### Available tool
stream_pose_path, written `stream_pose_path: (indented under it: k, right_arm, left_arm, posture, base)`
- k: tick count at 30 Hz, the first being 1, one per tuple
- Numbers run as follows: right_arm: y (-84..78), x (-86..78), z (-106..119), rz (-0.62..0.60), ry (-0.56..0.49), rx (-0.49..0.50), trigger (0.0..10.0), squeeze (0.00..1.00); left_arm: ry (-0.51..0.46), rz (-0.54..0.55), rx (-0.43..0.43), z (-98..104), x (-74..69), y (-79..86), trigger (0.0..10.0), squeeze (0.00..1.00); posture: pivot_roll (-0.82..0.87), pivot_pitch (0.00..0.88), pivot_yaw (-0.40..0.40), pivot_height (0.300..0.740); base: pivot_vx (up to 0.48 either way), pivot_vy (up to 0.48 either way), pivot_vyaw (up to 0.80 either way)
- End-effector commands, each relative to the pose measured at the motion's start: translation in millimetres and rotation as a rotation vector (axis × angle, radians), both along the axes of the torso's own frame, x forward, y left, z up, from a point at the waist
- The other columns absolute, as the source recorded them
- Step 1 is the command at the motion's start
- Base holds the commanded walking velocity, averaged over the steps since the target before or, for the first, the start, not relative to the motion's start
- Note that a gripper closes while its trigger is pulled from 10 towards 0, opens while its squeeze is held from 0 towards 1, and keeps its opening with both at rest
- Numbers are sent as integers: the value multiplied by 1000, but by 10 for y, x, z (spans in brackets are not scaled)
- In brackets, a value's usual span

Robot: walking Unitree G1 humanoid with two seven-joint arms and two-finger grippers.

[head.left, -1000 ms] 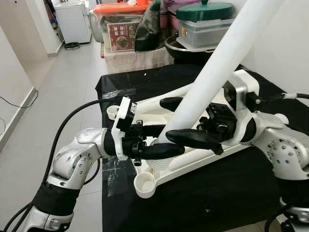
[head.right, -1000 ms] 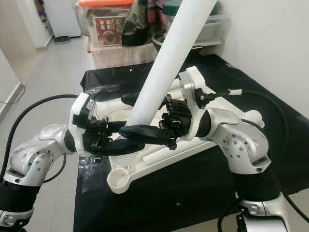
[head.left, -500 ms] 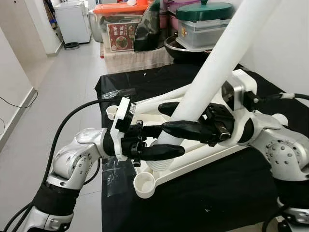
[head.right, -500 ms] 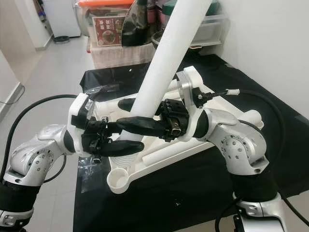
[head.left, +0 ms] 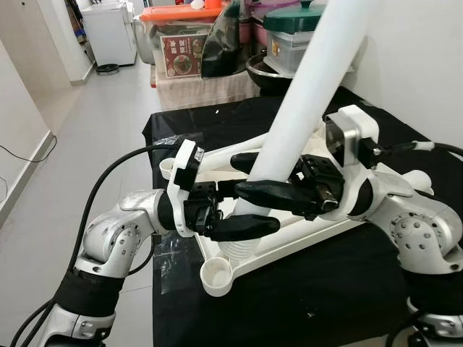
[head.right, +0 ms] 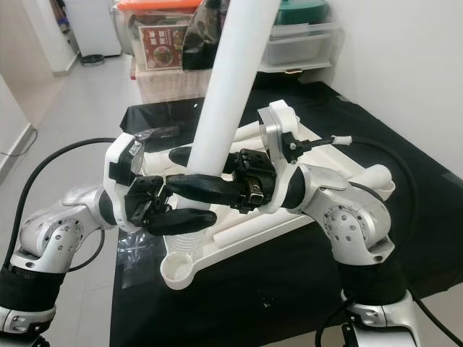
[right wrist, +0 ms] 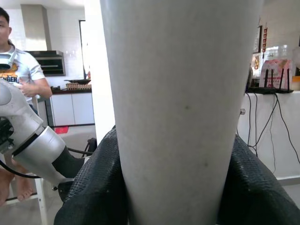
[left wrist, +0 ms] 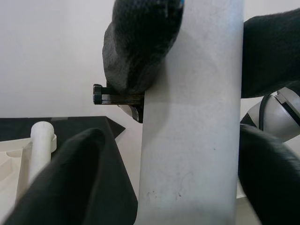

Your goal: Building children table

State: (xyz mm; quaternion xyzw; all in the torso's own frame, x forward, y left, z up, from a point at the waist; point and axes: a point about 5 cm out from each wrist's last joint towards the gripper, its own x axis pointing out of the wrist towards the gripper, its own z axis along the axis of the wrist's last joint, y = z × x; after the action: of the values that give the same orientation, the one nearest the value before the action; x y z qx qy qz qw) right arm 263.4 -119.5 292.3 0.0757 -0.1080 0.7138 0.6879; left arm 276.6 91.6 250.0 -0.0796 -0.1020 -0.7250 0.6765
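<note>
Lying nearest on the black-covered table (head.left: 347,289) was one white tabletop (head.left: 289,242), turned upside down, with a round leg socket (head.left: 216,275) at its near corner and another socket (head.left: 168,168) at the corner beyond. Two grippers met above it on a single white table leg (head.left: 304,101). The left gripper (head.left: 242,210) reached in from the left with its two black fingers spread to either side of the leg's lower end; its wrist view showed them beside the tube, and whether they pressed it could not be told. The right gripper (head.left: 253,177) came from the right, slightly higher, its two fingers clamped on the leg from both sides. The leg's ribbed foot (head.left: 239,246) was held in the air above the tabletop, and its long axis ran steeply up and away to the right, out of the top of the view. Farther back stood one orange-lidded bin (head.left: 184,40) and one green-lidded container (head.left: 304,32). One person (right wrist: 18,70) sat in the right wrist view.
</note>
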Motion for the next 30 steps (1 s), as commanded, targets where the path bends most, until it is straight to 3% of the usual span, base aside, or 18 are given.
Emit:
stream_pose_path:
  k: [1,7,9,13,18,21,23,27,30]
  right_arm:
    - [26,-29,13,10,-20,6,0,0]
    - [0,4,6,-24,-25,5,0,0]
    - [-42,115,-16,-134,-36,-6,0,0]
    - [-49,132,-19,-152,-38,-7,0,0]
    - [-343,529,-31,-550,-52,-36,0,0]
    - [-451,617,-28,-659,-57,-32,0,0]
    - [-451,617,-28,-659,-57,-32,0,0]
    - [-642,739,-61,-842,-25,-16,0,0]
    - [-650,740,-96,-858,-1,3,0,0]
  left_arm:
    - [0,-11,11,-1,-12,33,10000,1000]
    - [-18,-12,39,-16,-46,114,10000,1000]
    - [-22,16,45,-1,-48,189,10000,1000]
    - [-22,22,47,2,-47,199,10000,1000]
    - [-71,168,18,156,-6,543,10000,1000]
    - [-86,225,-12,227,4,678,10000,1000]
    - [-86,225,-12,227,4,678,10000,1000]
    - [-86,351,-62,299,16,947,10000,1000]
    - [-69,382,-60,238,2,956,10000,1000]
  posture:
    - [-28,0,-11,740]
    - [-24,0,-12,740]
    - [-22,0,-12,740]
    - [-22,0,-12,740]
    - [-13,0,-18,740]
    - [-12,0,-18,740]
    - [-12,0,-18,740]
    - [-10,7,-17,740]
    - [-3,15,-19,740]
  base:
    - [0,0,0]
    - [0,0,0]
    - [0,0,0]
    - [0,0,0]
    - [0,0,0]
    - [0,0,0]
    - [0,0,0]
    - [0,0,0]
    - [0,0,0]
